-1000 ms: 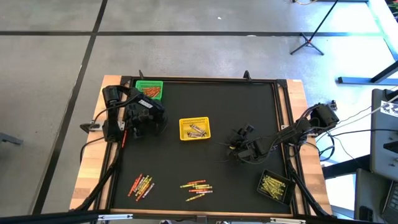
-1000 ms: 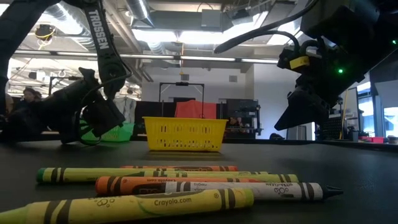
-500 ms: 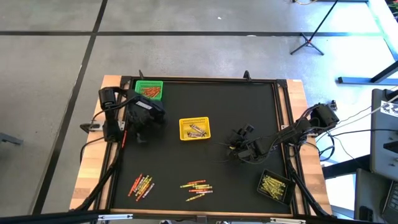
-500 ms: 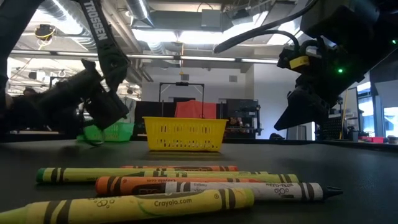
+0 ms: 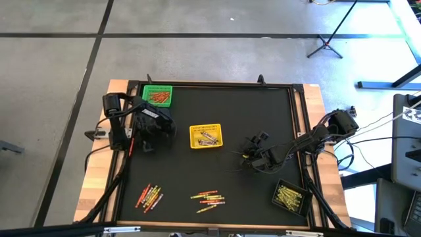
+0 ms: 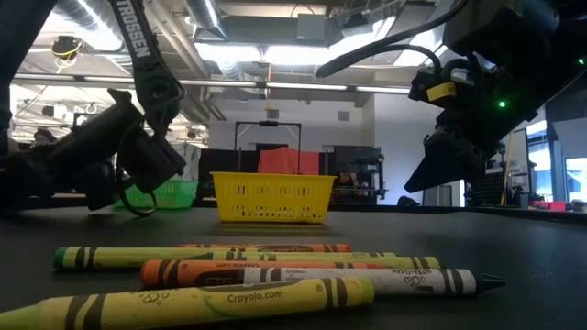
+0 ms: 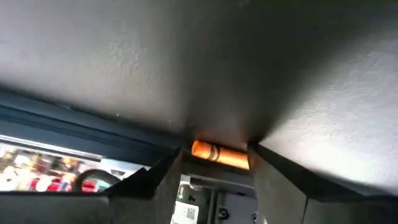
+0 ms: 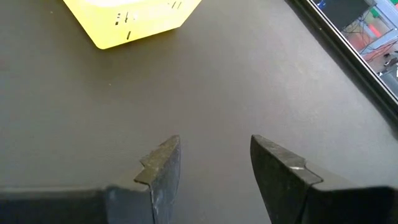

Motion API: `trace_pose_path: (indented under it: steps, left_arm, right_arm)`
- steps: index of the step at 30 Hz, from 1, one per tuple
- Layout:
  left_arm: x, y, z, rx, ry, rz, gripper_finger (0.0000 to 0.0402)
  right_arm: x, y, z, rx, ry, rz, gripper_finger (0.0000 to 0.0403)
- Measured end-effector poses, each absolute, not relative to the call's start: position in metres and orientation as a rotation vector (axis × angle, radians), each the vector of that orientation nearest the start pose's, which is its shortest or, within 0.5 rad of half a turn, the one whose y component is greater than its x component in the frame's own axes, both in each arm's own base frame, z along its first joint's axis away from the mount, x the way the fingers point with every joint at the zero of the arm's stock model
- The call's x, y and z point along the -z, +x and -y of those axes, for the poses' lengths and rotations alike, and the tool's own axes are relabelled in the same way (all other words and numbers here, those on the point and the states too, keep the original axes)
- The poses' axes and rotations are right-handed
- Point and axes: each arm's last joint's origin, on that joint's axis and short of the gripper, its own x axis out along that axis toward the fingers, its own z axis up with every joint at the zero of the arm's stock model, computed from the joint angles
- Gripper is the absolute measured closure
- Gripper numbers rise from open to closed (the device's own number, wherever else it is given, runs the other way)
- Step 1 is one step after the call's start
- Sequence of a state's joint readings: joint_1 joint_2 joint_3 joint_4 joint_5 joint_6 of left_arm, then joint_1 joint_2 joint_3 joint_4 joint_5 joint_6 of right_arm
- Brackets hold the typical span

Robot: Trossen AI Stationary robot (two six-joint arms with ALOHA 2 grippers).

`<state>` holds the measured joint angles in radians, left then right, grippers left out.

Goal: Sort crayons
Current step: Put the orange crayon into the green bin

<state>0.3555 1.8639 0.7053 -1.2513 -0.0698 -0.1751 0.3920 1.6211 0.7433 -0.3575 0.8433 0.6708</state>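
Crayons (image 5: pixel 209 198), thin paper-wrapped sticks, lie in two loose heaps near the lower edge of the high view: one at lower centre, a second heap (image 5: pixel 149 195) to its left. The exact count in each is too small to tell from above. In the low view at least five lie side by side in the foreground, yellow, orange, green and white, each with a printed wrapper and black bands. Three small mesh baskets stand on the matte black mat (image 5: pixel 217 105): a green basket (image 5: pixel 158 95) at upper left with orange sticks in it, a yellow basket (image 5: pixel 206 135) at centre with a few sticks, and a black basket (image 5: pixel 291 197) at lower right filled with yellow ones.

Two dark arms work here. Left gripper (image 7: pixel 216 163), just below the green basket, has its jaws open, with one orange crayon (image 7: pixel 220 154) lying beyond its fingertips. Right gripper (image 8: pixel 214 158), right of the yellow basket, has its jaws spread with nothing between them.
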Motion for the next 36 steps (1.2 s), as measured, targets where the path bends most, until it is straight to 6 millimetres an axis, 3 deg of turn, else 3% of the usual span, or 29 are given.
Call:
trace_pose_path:
  steps: [7, 20, 29, 36]
  left_arm:
    - [-0.091, 0.158, -0.078, -0.466, -0.543, -2.378, 0.0224]
    - [-0.085, 0.151, -0.080, -0.310, -0.900, -2.300, 0.0224]
    - [-0.084, 0.155, -0.074, -0.303, -0.867, -2.297, 0.0227]
    - [-0.083, 0.158, -0.071, -0.298, -0.854, -2.286, 0.0284]
  right_arm:
    - [-0.135, 0.253, -0.081, 0.682, -0.109, -0.809, 0.0210]
    - [-0.135, 0.253, -0.082, 0.675, -0.123, -0.815, 0.0210]
    - [-0.135, 0.254, -0.082, 0.670, -0.127, -0.814, 0.0210]
    - [-0.135, 0.254, -0.082, 0.670, -0.127, -0.814, 0.0210]
